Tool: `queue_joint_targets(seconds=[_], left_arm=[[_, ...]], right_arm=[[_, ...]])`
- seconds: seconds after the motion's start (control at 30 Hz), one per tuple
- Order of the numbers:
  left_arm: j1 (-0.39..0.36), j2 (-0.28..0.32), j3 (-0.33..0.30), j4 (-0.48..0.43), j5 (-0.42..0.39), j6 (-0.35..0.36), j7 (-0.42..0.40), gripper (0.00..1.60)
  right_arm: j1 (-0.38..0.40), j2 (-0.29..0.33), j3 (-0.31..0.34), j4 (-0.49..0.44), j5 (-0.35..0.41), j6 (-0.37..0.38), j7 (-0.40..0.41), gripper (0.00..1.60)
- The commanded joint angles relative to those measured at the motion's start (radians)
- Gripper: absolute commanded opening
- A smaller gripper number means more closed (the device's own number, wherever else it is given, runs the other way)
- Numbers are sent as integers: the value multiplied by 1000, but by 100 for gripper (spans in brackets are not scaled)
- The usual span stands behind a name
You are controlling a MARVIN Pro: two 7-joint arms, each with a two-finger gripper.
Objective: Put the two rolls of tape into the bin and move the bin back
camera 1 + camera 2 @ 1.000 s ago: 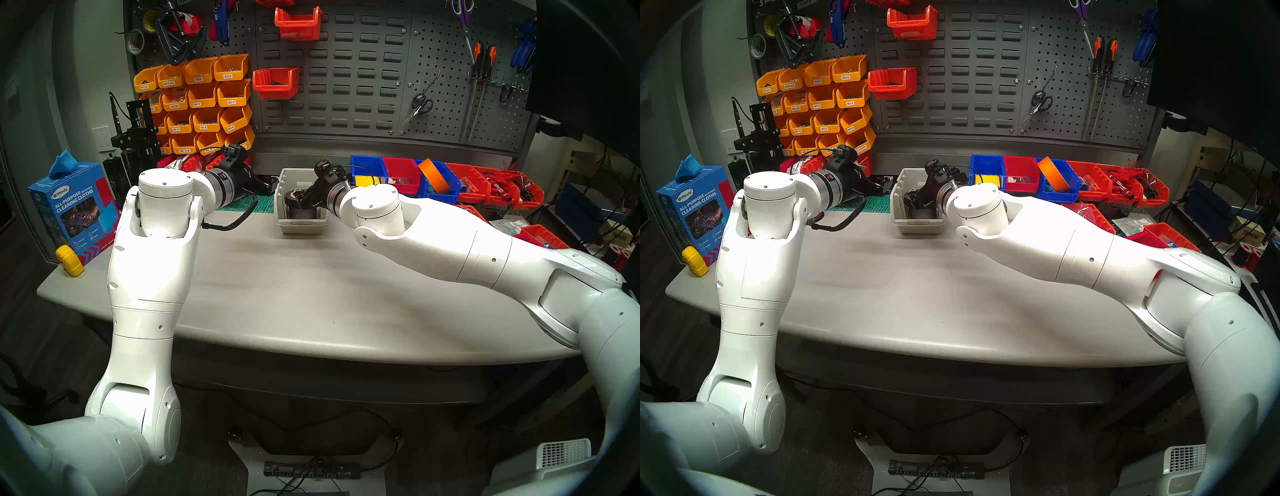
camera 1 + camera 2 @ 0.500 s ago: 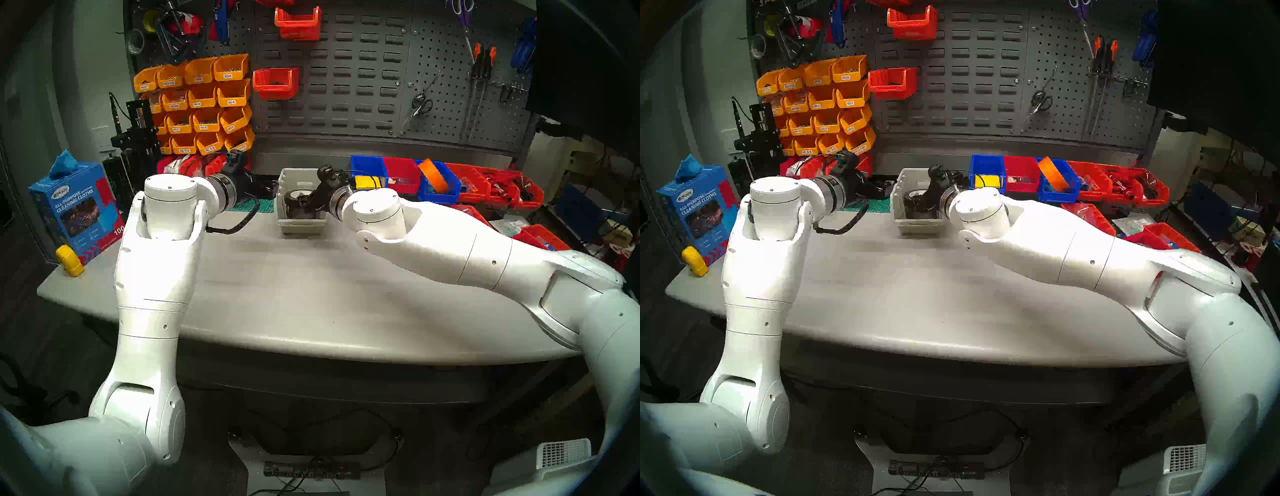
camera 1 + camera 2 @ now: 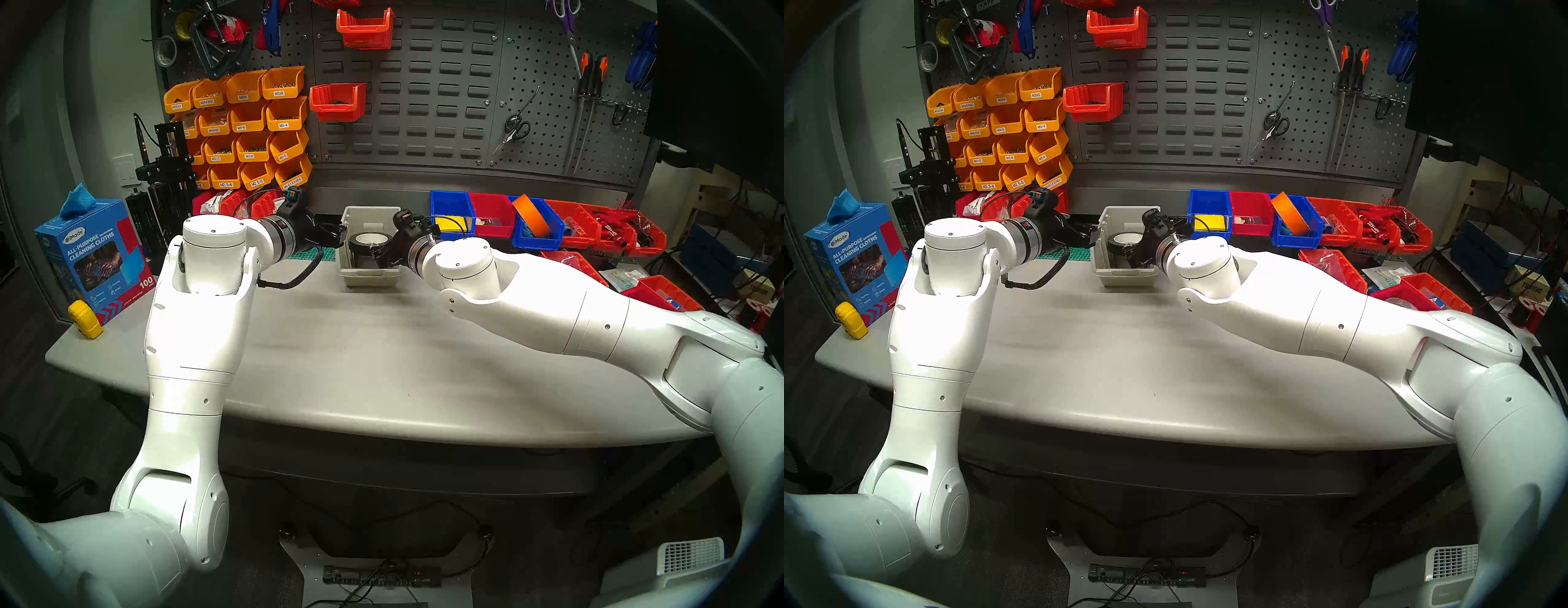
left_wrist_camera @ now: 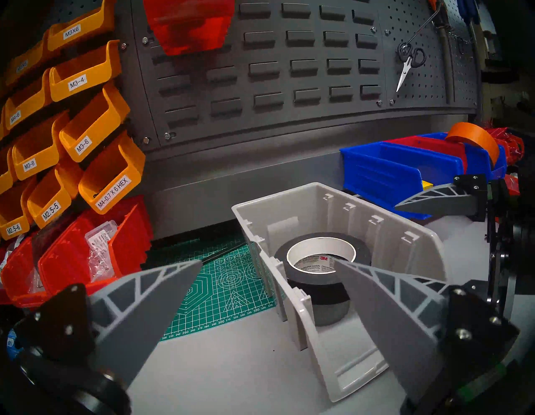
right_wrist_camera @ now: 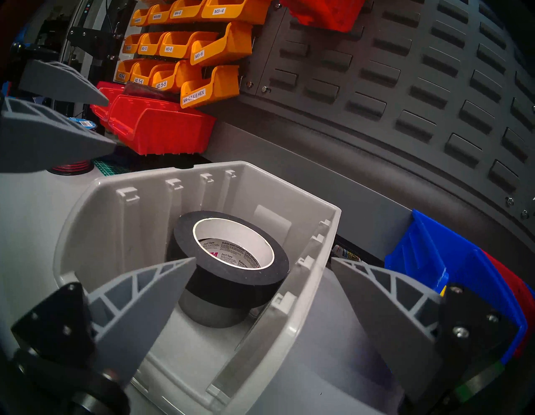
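Black roll [image 5: 231,260] atop silver-grey roll [image 5: 208,314] in bin [image 5: 292,313] — centre frame | both claws released — right claw [image 5: 263,292] straddling bin's wall | blue bin [image 5: 428,260] right

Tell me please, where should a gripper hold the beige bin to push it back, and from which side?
Probably the side walls of the bin, one gripper from each side: the left gripper and right gripper each already straddle a thin, upright wall.
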Motion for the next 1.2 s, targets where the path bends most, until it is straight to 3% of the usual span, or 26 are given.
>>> queue_joint_targets(seconds=[0.0, 0.73, 1.17], left_arm=[[-22, 3, 2, -2, 3, 4, 1, 160], [-31, -7, 13, 40, 4, -10, 27, 160], [-31, 13, 26, 34, 3, 60, 3, 160]], right_arm=[[0, -12, 9, 11, 3, -16, 0, 160], [-5, -25, -1, 72, 1, -58, 38, 160], [-11, -28, -1, 63, 4, -62, 44, 160]])
